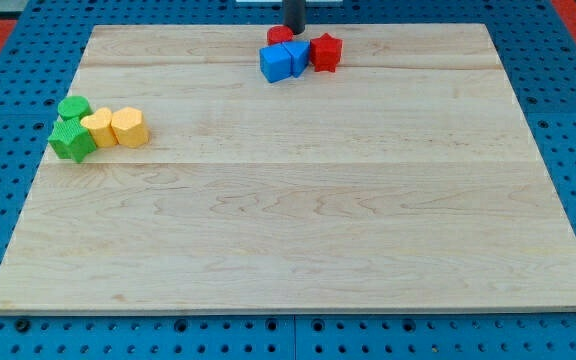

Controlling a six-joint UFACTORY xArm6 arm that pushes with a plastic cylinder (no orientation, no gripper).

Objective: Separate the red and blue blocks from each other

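Two red blocks point(325, 51) touch two blue blocks point(284, 61) below my tip point(295, 30), a bare rod without jaws

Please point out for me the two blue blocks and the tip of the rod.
left blue block point(274, 63), camera view, its front face.
right blue block point(297, 56), camera view, its top.
my tip point(295, 31), camera view, rod's lower end, touching the blocks.

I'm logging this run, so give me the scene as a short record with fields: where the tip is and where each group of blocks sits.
tip: my tip is at the view's top, just behind the red and blue cluster
red blocks: one on the cluster's right, one at the back, partly hidden
blue blocks: two, and, touching each other and the red ones
green blocks: two, and, at the view's left edge
yellow blocks: two, and, beside the green ones
task state: red and blue not yet separated
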